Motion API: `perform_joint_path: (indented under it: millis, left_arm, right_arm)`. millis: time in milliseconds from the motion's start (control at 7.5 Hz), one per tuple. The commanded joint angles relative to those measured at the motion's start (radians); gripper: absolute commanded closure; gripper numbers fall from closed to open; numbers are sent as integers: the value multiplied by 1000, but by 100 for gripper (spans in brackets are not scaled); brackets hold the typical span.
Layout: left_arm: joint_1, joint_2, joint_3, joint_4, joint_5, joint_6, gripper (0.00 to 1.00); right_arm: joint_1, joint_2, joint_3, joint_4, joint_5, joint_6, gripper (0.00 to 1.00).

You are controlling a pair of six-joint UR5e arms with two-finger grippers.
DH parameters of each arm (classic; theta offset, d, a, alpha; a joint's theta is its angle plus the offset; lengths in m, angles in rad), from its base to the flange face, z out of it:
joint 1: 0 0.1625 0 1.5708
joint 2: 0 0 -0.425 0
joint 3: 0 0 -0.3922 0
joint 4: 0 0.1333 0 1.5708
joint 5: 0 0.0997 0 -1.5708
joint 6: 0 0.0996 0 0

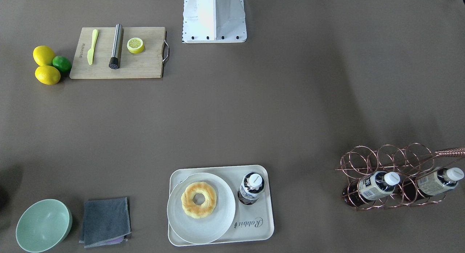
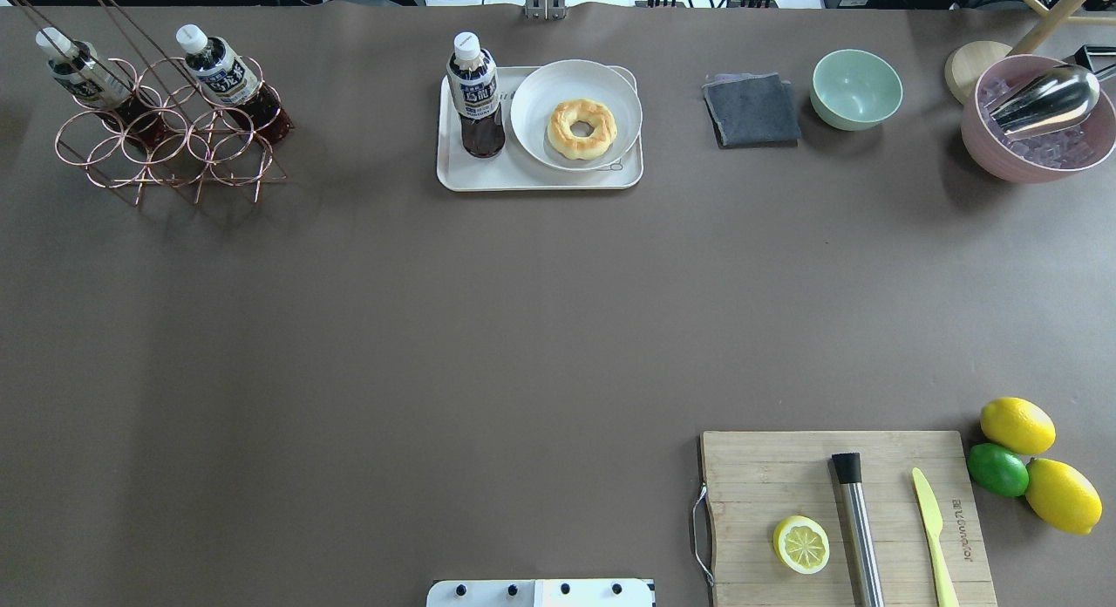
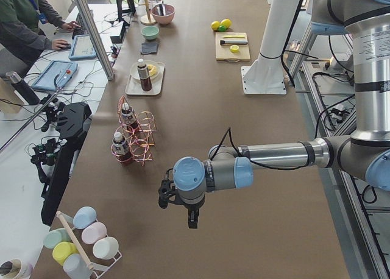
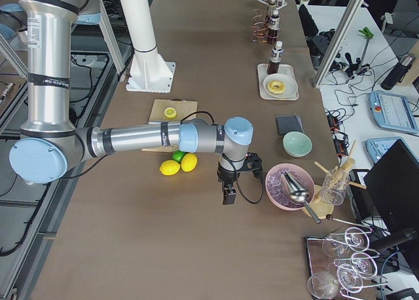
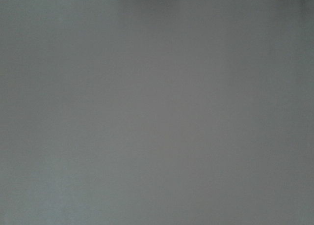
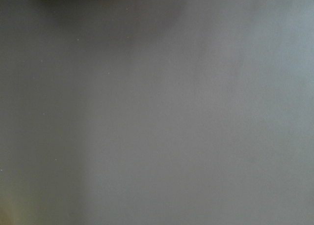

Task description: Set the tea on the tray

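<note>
One tea bottle [image 1: 251, 188] stands upright on the cream tray [image 1: 256, 229], beside a round plate. It shows the same way in the overhead view, the tea [image 2: 475, 97] on the tray [image 2: 488, 178]. Two more tea bottles [image 1: 377, 185] [image 1: 436, 181] lie in a copper wire rack [image 1: 367, 158]. My left gripper [image 3: 191, 218] shows only in the exterior left view, over bare table, far from the tray. My right gripper [image 4: 229, 194] shows in the exterior right view, near a pink bowl. I cannot tell whether either is open or shut. Both wrist views show only bare table.
A white plate [image 2: 532, 136] with a donut [image 2: 581, 128] fills the rest of the tray. A grey cloth [image 2: 751, 110], green bowl [image 2: 856, 89] and pink bowl [image 2: 1037, 149] stand along the far edge. A cutting board [image 2: 785, 467] with a lemon half, muddler and knife, and whole lemons [image 2: 1017, 425], lie near my right.
</note>
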Motion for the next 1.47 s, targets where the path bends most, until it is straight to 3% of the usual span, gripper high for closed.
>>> perform_joint_path:
  millis: [0, 400, 1333]
  left_arm:
    - [110, -39, -8, -10, 10, -77, 2]
    - [110, -26, -37, -11, 7, -76, 2]
    - [110, -20, -37, -11, 10, -75, 2]
  right_arm:
    - [0, 0, 2, 0, 0, 0, 0]
    - [0, -1, 3, -2, 53, 0, 0]
    - [97, -64, -5, -3, 52, 0, 0]
